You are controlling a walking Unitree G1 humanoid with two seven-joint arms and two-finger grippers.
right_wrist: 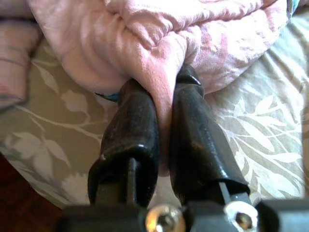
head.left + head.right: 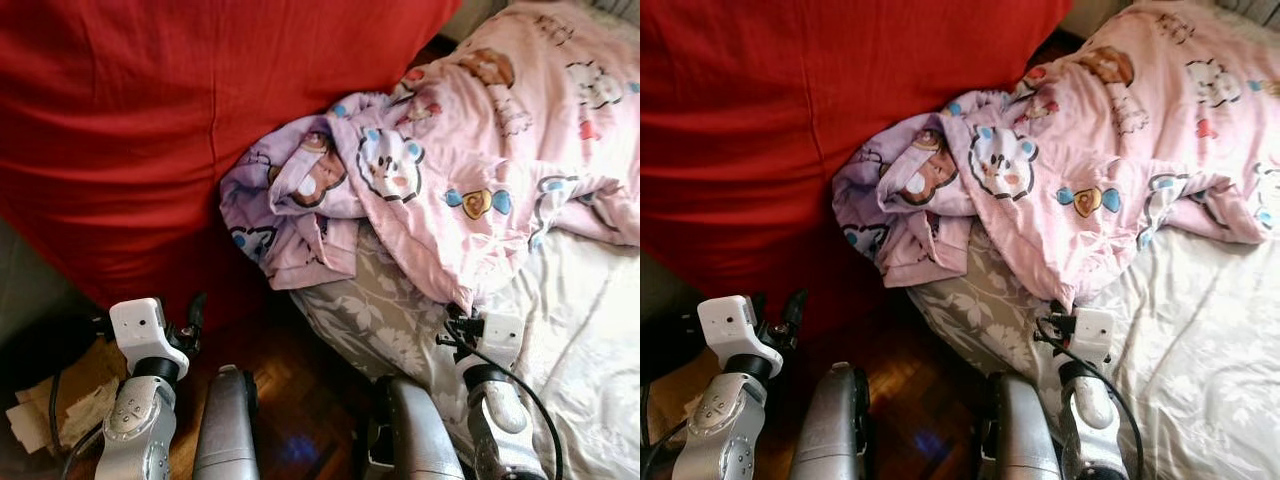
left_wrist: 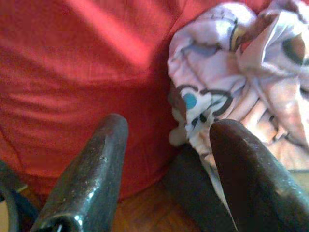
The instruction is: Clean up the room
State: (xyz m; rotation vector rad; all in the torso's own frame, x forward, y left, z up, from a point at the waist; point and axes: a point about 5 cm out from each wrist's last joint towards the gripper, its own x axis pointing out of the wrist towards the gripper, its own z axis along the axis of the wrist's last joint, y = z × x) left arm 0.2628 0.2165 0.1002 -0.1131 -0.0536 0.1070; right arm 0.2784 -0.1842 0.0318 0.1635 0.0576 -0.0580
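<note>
Jaws clamped: right gripper (image 1: pixel 164 104) pinches the pink cartoon blanket (image 2: pixel 480 150) on the bed (image 2: pixel 580 340); left gripper (image 3: pixel 166 145) spread wide by red cushion (image 2: pixel 150 130); no readable writing

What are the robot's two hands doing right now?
Left hand: open, holding nothing, near the big red cushion.
Right hand: shut on a fold of the pink cartoon-print blanket.
</note>
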